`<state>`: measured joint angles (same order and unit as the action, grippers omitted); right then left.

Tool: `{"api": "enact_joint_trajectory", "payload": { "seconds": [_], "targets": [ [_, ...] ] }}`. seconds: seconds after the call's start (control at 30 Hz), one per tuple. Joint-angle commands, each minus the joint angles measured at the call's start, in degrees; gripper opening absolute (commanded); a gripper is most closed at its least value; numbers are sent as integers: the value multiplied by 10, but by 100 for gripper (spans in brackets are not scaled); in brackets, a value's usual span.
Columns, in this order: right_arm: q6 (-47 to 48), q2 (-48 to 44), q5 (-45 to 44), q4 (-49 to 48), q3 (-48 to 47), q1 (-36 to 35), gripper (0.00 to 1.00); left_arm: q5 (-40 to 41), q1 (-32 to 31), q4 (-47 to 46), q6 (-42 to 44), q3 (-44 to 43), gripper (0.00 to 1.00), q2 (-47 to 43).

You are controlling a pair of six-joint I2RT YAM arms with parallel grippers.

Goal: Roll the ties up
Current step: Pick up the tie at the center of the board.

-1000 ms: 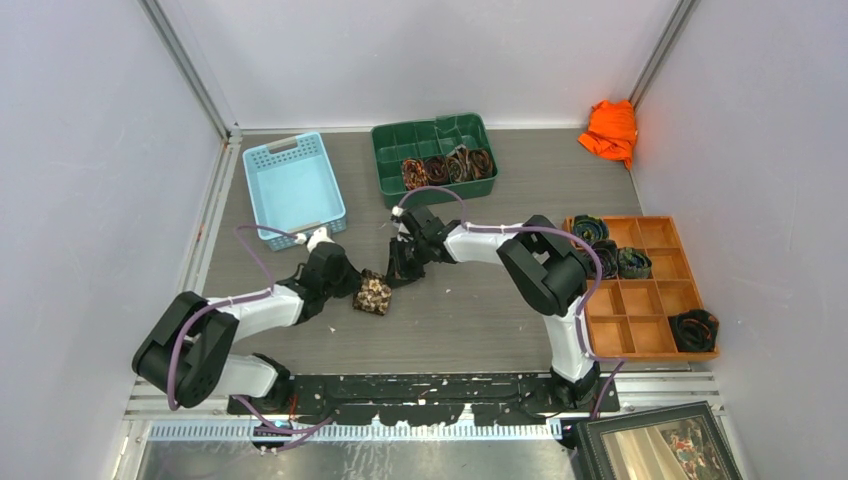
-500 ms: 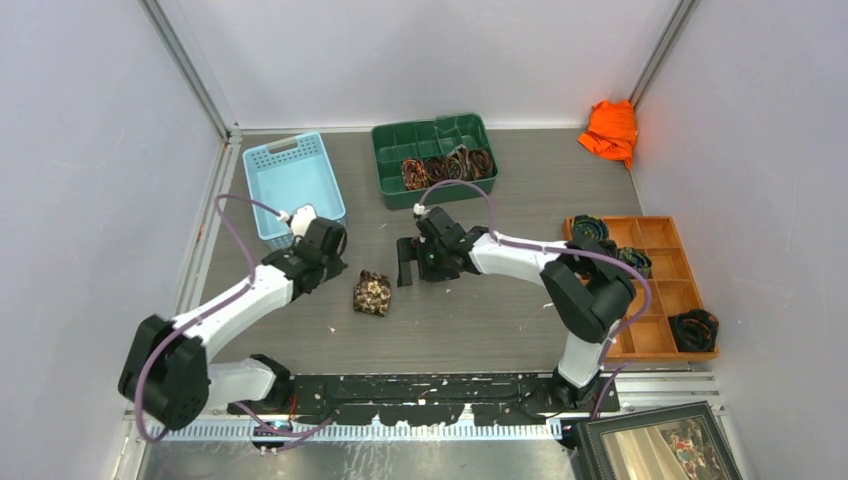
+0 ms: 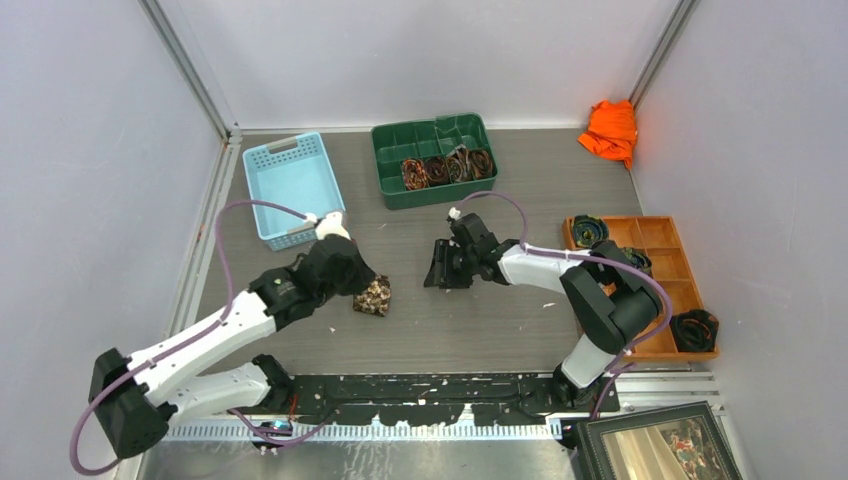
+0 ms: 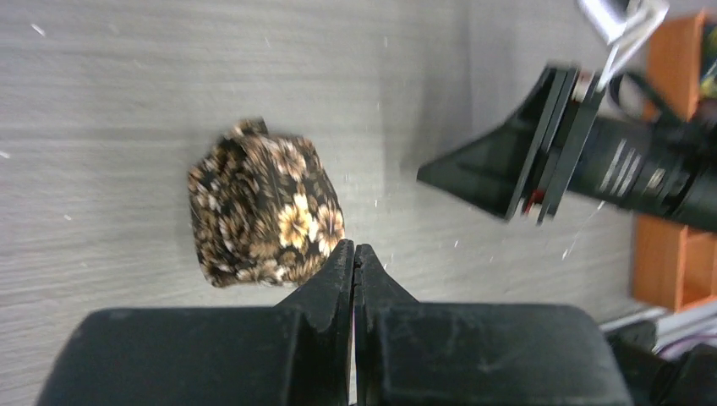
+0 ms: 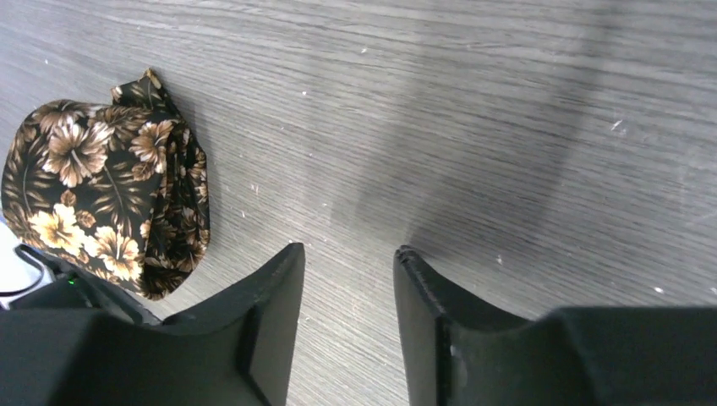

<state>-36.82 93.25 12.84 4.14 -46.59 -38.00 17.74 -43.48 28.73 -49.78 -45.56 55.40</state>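
On the bench [image 3: 480,320], the left pincer [image 4: 353,254] is clenched on nothing just beside the rolled floral tie [image 4: 266,211], the right pincer [image 5: 347,258] stands parted and empty beyond it, and more rolled ties [image 3: 447,167] sit in the far green tray [image 3: 395,140].

text: none legible | white markings [image 4: 630,165] on right arm [image 4: 668,182]: too blurred to read

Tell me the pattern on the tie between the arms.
Tan flowers on black; tie clearest in right wrist view.
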Motion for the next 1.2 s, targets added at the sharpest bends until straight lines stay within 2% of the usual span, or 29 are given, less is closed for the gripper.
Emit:
{"api": "enact_joint_trajectory", "payload": {
  "seconds": [0.0, 0.17, 0.43, 0.63, 1.0, 1.17],
  "targets": [
    [-31, 28, 63, -20, -19, 6, 46, -15, -44, -56, -37, 30, 0, 48],
    [-40, 20, 62, -35, -4, 6, 53, 11, -47, -74, -32, 39, 0, 89],
    [-33, -1, 65, -31, -6, 7, 55, 52, -47, -65, -6, 53, 0, 99],
    [-37, 4, 103, -90, -19, 7, 73, 62, -46, -85, -21, 99, 0, 111],
    [-133, 52, 200, -231, -14, 5, 75, 88, -28, -54, -12, 119, 0, 84],
    [-117, 80, 195, -221, -23, 0, 76, 78, -4, -60, -9, 143, 0, 59]
  ]
}}
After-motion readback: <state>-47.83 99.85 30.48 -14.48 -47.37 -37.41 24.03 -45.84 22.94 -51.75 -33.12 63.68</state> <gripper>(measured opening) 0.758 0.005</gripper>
